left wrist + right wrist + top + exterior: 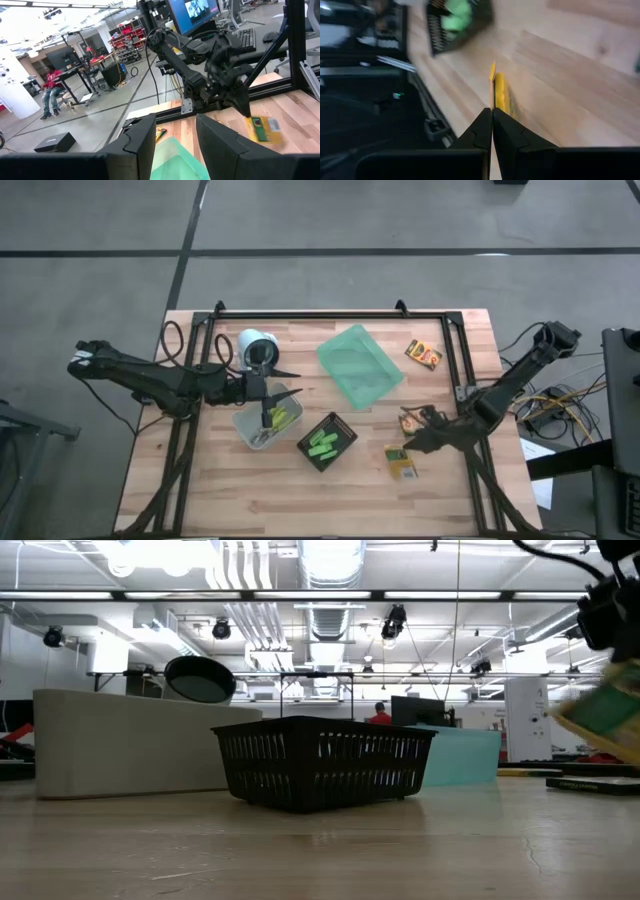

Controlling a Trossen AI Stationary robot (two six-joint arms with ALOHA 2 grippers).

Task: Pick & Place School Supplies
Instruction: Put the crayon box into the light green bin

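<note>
Left claw [272, 392] parted above clear bin [266, 420].

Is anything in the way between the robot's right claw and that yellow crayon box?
Nothing visible is in the way. The right gripper, shut, holds the crayon box by its thin edge above the table. The black basket lies off to the side.

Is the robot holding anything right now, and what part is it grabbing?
The right gripper is shut on the thin edge of a yellow crayon box. The left gripper is open over the clear bin, holding nothing.
</note>
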